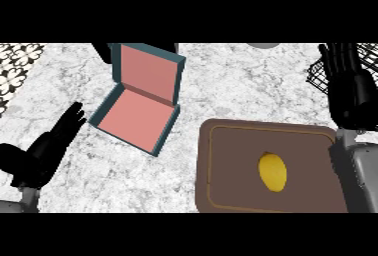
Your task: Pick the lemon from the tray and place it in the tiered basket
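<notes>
On the near right of the marble counter (221, 75) lies a brown tray (221, 165) with a thin raised inner border. The lemon (272, 171) rests on the tray floor, about at the tray's centre, its long axis running near to far. No hand touches it.

The right hand (353, 95) is at the right edge, beyond the tray's far right corner, above the grey forearm. It appears as a dark mass; whether its fingers are straight or curled cannot be told. Just beside it, at the far right corner, the black wire mesh of the tiered basket (319, 75) is partly visible.

The left hand (55, 137) is at the near left, fingers straight and pointing far-right, holding nothing.

Between the left hand and the tray stands an open box (136, 120) with teal walls and pink lining, its lid tilted up on the far side.
</notes>
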Controlling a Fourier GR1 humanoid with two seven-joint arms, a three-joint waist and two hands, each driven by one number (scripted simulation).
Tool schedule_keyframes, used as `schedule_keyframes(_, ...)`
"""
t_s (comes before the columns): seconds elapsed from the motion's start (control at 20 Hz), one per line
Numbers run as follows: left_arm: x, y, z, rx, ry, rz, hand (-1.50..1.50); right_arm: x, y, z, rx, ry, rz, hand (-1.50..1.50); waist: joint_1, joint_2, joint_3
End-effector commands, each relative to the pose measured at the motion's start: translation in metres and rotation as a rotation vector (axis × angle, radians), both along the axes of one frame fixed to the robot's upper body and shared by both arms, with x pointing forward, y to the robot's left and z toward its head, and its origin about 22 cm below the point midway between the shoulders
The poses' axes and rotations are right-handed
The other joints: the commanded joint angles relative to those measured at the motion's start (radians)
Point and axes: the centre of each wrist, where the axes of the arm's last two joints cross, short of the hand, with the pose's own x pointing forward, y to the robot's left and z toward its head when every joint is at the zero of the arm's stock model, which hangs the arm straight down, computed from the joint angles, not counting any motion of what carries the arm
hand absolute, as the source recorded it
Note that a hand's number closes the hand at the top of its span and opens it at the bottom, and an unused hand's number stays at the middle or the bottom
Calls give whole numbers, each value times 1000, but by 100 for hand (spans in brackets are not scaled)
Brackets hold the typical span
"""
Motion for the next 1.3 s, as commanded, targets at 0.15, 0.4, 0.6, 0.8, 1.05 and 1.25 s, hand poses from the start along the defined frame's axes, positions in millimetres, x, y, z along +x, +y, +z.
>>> schedule_keyframes(0.15,-1,17,12,197,-126,165,0,-61,5,-31,47,39,-176,150,-42,-1,-22)
schedule_keyframes(0.4,2,34,12,222,-97,259,0,-105,-77,-104,-68,344,-769,-150,-138,14,-27)
schedule_keyframes(0.6,1,10,4,238,-112,267,0,-152,-27,-103,-10,260,-879,-150,-90,-2,-25)
schedule_keyframes(0.8,17,6,16,250,-128,243,0,-194,-8,-74,-122,309,-851,-150,-68,6,-27)
schedule_keyframes(1.05,15,6,8,255,-126,232,0,-229,-14,-66,-422,595,-658,-150,-50,15,-32)
schedule_keyframes(1.25,20,-1,18,255,-148,178,0,-229,-10,-28,-545,721,-615,-150,-11,22,-32)
